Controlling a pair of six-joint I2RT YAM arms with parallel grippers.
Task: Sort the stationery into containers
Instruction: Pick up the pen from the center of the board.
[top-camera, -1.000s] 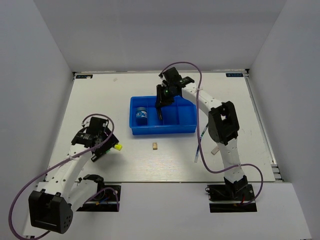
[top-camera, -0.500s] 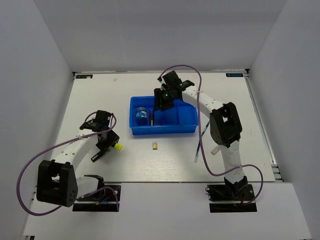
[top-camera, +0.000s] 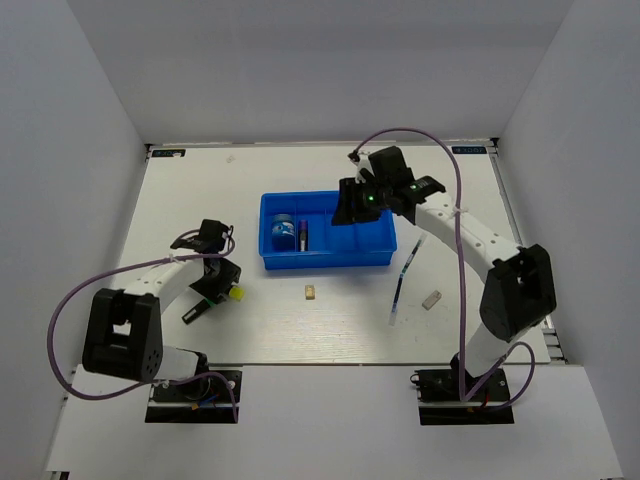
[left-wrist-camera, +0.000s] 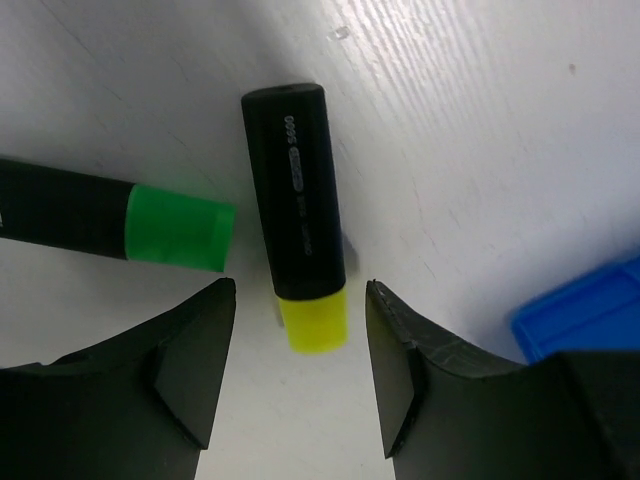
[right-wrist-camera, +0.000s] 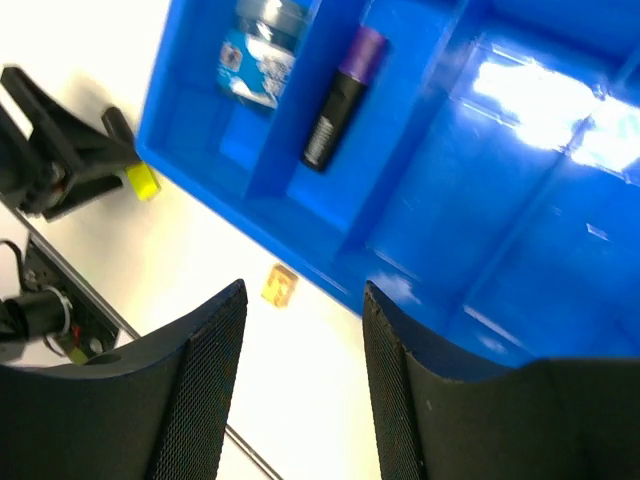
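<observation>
The tray (top-camera: 330, 262) is bright blue on a white table (left-wrist-camera: 480, 120) with faint wood grain, and holds a blue roll (right-wrist-camera: 258, 48) with pale print and a black purple-capped marker (right-wrist-camera: 338, 105). Left of it lie a black yellow-capped marker (left-wrist-camera: 300, 230) and a black green-capped marker (left-wrist-camera: 90, 212). Nearer are a tan block (top-camera: 311, 292), a pale grey block (top-camera: 432, 298) and a thin pen (top-camera: 405, 282), seemingly blue-tipped.

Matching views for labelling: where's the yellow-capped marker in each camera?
Top external: yellow-capped marker left of centre, only its yellow cap showing clearly.
Left wrist: marker mid-frame, black body up, cap pointing down.
Right wrist: marker near the left edge, only the cap visible.
Shared landmark: blue tray, just right of the marker from above; a corner at lower right in left wrist; filling most of right wrist.
</observation>
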